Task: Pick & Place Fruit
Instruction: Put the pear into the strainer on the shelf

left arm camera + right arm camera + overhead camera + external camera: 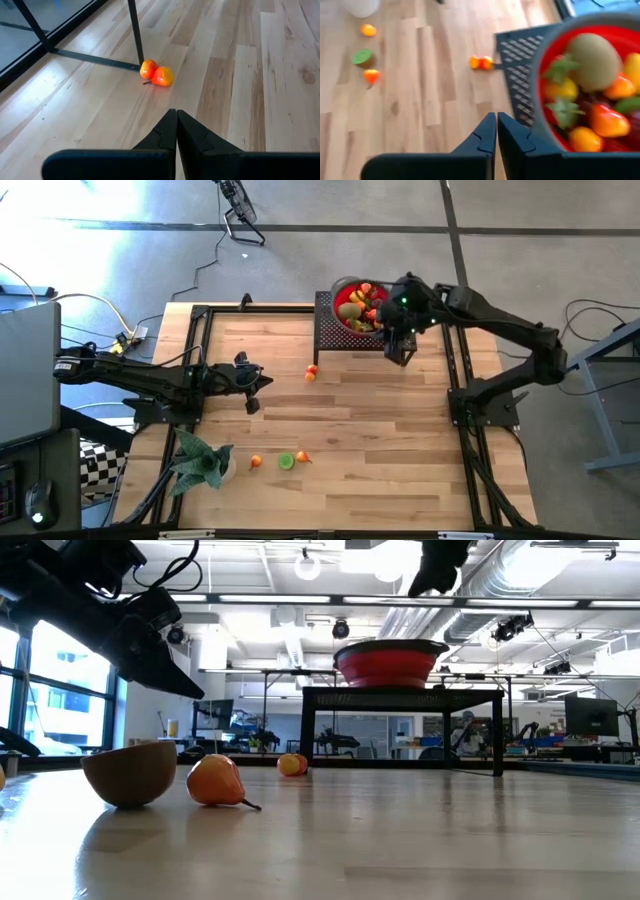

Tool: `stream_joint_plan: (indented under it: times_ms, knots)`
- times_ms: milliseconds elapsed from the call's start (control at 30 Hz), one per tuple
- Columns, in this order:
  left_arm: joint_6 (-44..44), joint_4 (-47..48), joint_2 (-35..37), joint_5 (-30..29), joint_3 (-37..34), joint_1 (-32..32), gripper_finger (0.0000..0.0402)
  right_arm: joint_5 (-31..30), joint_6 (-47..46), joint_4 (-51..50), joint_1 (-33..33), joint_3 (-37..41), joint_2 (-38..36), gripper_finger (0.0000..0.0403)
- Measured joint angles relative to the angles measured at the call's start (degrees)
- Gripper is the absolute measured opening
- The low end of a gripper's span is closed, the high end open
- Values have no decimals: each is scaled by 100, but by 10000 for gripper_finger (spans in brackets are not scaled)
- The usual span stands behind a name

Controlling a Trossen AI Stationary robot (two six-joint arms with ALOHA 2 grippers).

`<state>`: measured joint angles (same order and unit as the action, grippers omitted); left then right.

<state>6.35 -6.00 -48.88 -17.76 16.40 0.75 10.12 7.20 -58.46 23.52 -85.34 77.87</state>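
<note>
The big pale wooden desk [380, 440] carries a black mesh stand [330, 330]. On it sits a round red bowl with a grey rim [340, 298], full of small toy fruit [362, 308]. The right gripper [398, 352] hangs beside the bowl, fingers pressed together, holding nothing. The left gripper [252, 385] waits mid-desk, fingers together too. Two little orange fruits [311, 372] lie near the stand; three more [280, 461] lie by the green leafy plant [200, 463].

A robotics laboratory is shown: exposed ceiling ducts [560, 570], strip lighting [300, 598], distant monitors [590, 718] and a wooden bench [380, 440] flanked by cabling [100, 310].
</note>
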Motion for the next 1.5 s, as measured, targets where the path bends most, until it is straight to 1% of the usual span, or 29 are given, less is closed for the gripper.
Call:
stream_joint_plan:
  times_ms: [100,233,300,467,600,733,967,1100,1300,1400,1500]
  knots:
    - [0,2,2,3,0,0,6,27,-70,266,-258,184,-13,5]
    - [0,11,0,7,0,0,6,-150,-162,760,-566,851,-120,3]
    - [0,11,1,7,0,-1,6,-239,-251,1261,-754,1298,-255,3]
    - [19,-8,1,28,0,-1,6,-235,-589,2807,-1069,2476,-698,3]
    - [20,-44,0,28,0,0,6,-223,-780,3573,-1346,3189,-1157,3]
    - [20,-63,0,28,0,0,6,-410,-919,4128,-1581,3751,-1696,3]
    - [20,-70,0,26,0,-1,6,-981,-996,4366,-1778,4331,-2837,3]
    - [40,-71,2,26,0,0,6,-1022,-731,4787,-1820,4695,-3477,3]
    - [916,-72,1,24,0,-1,6,-1009,-100,6502,-1815,5684,-4199,4]
    - [1374,-72,1,24,0,-1,6,-1001,-110,7114,-1815,6159,-4525,3]
    - [1497,-74,0,24,0,0,6,-824,-395,7336,-1818,6515,-4818,4]
